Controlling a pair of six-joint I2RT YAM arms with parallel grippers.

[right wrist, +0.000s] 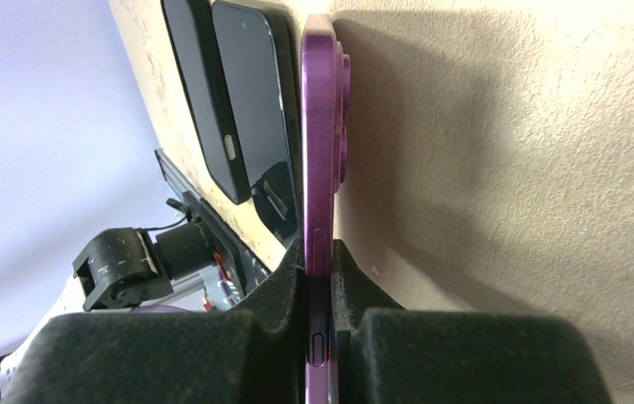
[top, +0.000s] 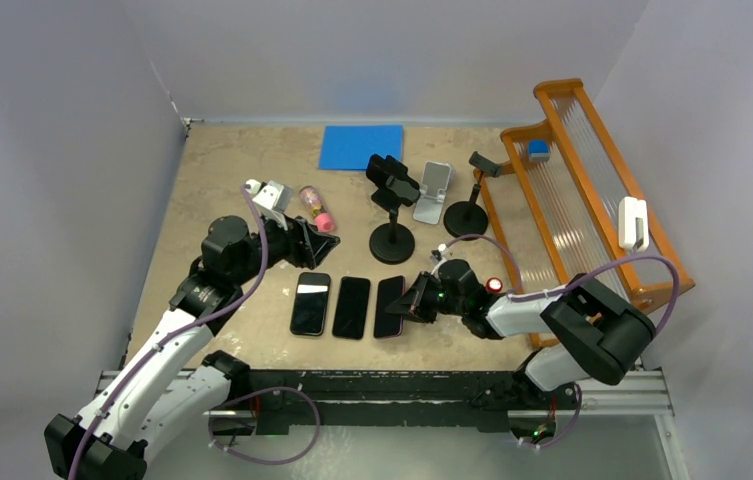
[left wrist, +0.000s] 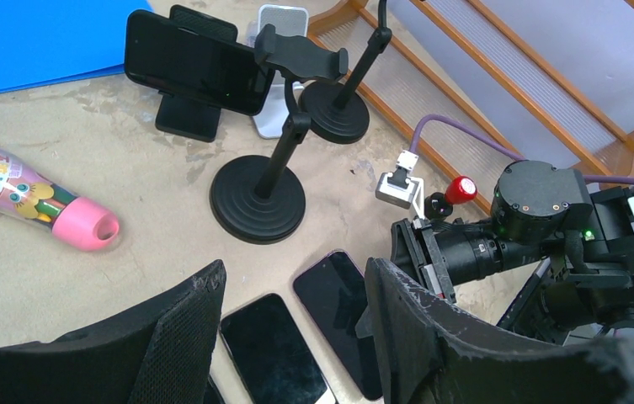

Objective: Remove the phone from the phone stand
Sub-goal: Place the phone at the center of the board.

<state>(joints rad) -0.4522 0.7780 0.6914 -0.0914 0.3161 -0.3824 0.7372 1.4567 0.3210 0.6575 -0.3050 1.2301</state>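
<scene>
Evidently the right claw (right wrist: 319, 261) is clenched on the thin edge of the purple phone (right wrist: 317, 126), which sits low at the worktop (top: 232, 180), screen up and camera bump down, just beside two black phones (top: 351, 307) lying in a row. The round-based phone stand (top: 391, 243) behind them carries an empty clamp, so I judge the purple phone to be out of it and about to be laid down.

The left claw (left wrist: 295, 282) hangs released above the row, holding nothing.

The risk lies in that narrow pinch: with so little of the edge between the pads, the phone could pivot or slip. If let go while tilted, it might flop onto its black neighbour (the bump would also let it rock).

Whether the phone's back touches the worktop I cannot tell; the wrist view shows only its side and a shadow beneath. Another dark phone (left wrist: 195, 63) rests in a separate holder further back. The bottom of the left wrist view cuts off the near ends of the row.
</scene>
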